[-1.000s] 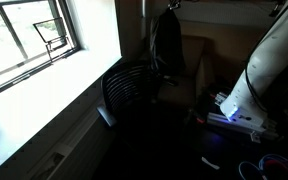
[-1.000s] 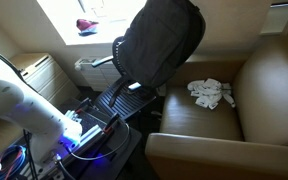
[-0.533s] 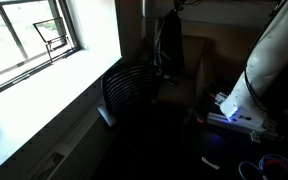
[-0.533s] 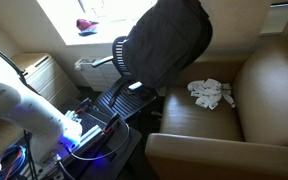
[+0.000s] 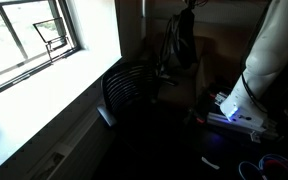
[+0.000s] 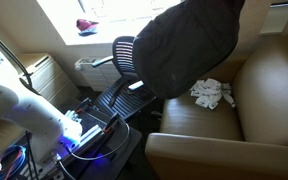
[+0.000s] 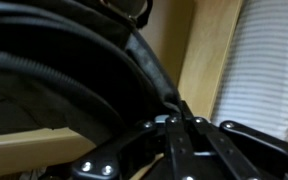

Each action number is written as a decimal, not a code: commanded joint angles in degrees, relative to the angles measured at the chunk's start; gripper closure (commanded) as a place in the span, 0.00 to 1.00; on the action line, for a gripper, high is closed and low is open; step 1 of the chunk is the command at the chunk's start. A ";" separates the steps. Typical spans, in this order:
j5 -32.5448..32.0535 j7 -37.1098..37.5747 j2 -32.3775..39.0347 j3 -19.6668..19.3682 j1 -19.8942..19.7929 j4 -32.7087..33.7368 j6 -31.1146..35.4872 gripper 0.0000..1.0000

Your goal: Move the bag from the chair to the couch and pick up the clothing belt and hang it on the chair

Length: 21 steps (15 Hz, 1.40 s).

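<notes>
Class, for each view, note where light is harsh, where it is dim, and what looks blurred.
In an exterior view, the window sill glares white while the chair and bag sink into near-black shadow. In an exterior view, daylight falls evenly on the couch, but the sill is blown out. In the wrist view, the bag is very close, dark and soft.

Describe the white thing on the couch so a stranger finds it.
Find the brown-tan couch in an exterior view. On its seat, near the backrest, lies a small crumpled white cloth. It is the only pale thing there; the hanging dark bag is far bigger.
</notes>
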 commanded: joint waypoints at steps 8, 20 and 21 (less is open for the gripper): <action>-19.59 29.35 13.35 -13.63 5.70 3.70 5.59 1.00; -3.51 24.64 11.04 -12.76 11.86 -4.76 2.84 1.00; -3.57 20.57 8.55 -11.33 10.78 -4.88 2.07 1.00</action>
